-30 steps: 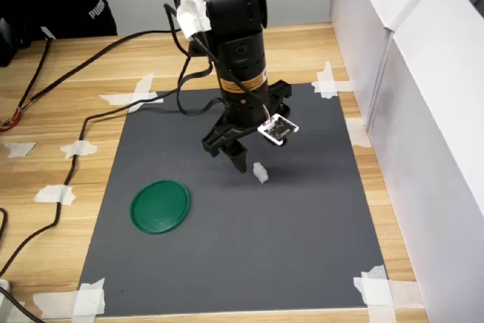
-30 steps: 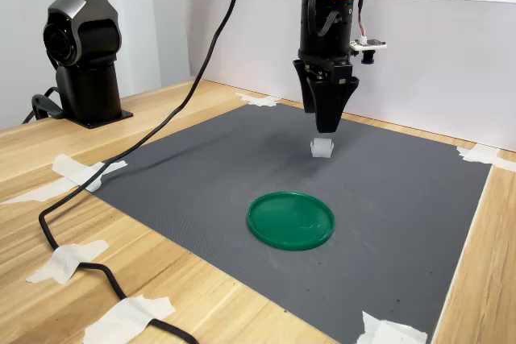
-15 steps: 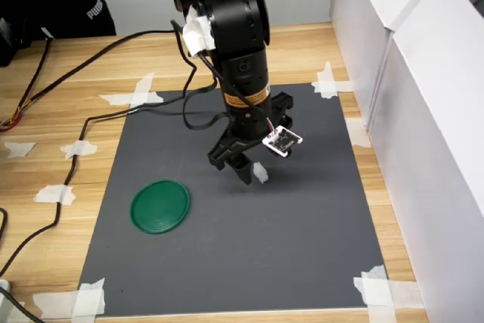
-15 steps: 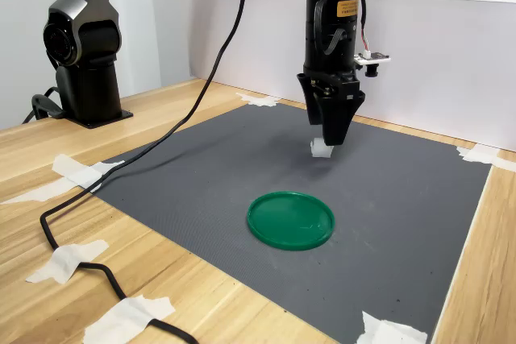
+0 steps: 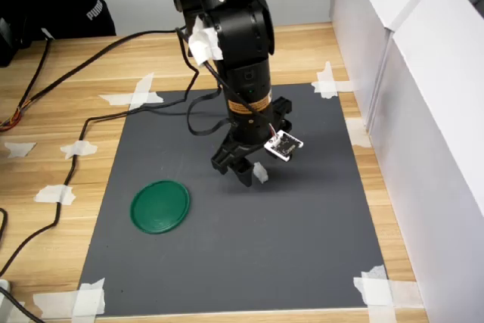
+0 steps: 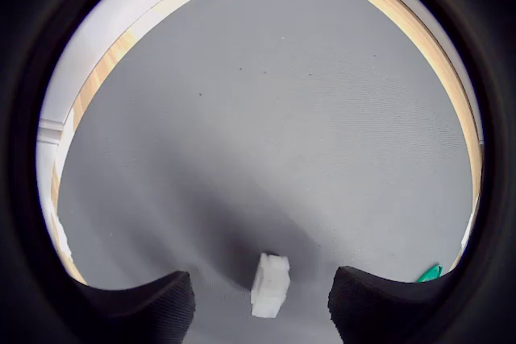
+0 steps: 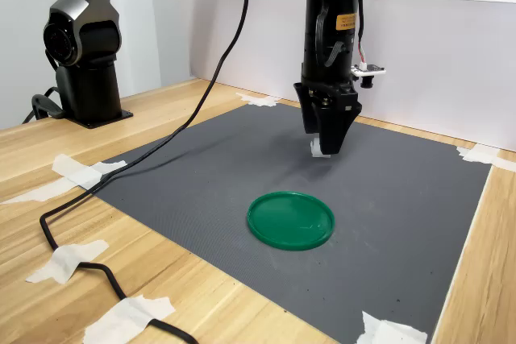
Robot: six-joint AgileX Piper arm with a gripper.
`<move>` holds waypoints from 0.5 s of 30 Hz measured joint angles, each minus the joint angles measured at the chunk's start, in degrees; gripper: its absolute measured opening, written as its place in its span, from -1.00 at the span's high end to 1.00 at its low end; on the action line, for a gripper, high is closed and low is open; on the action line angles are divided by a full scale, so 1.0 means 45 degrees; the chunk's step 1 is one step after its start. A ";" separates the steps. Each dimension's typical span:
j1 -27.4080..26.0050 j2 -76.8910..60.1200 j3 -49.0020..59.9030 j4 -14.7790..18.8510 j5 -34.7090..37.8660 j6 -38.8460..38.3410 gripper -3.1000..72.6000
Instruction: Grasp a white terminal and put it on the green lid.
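- gripper (image 6: 260,312) jaws parted, holding nothing, straddling white terminal (image 6: 269,284)
- terminal stands on grey mat (image 5: 302,247), mid-mat toward its far edge in the first exterior view, long axis along the jaw gap
- green lid (image 5: 159,206) well apart, toward the mat's near-left corner in the first exterior view

The flat dark-grey rubber mat (image 5: 249,240) lies bare around the round dark-green plastic lid (image 5: 159,206). At three o'clock in the first exterior view, tall white foam panels (image 5: 423,111) wall off that side.
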 joint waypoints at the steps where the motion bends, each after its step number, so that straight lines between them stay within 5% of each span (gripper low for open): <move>1: 0.0000 0.0058 0.0000 0.0000 -0.0016 0.0000 -0.93; 15: 0.0022 0.0356 0.0000 -0.0165 -0.0206 0.0064 -0.75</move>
